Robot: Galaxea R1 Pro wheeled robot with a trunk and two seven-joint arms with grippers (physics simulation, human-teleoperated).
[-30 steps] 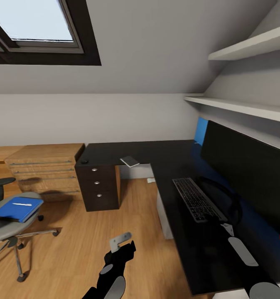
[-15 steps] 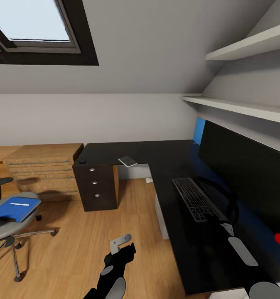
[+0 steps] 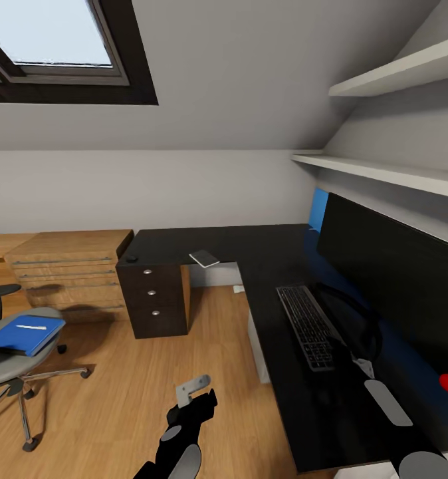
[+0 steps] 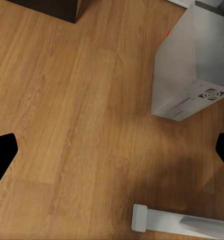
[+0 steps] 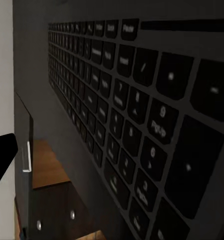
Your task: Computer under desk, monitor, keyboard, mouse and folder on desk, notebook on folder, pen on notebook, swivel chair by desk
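Head view: the keyboard (image 3: 309, 324) lies on the desk (image 3: 250, 247) at four o'clock, just in front of the monitor (image 3: 390, 279), with the right gripper (image 3: 349, 359) at its near end; whether it grips, I cannot tell. Left gripper (image 3: 196, 391) hangs spread wide over the floor. A clumsy push could slide the keyboard off the desk edge
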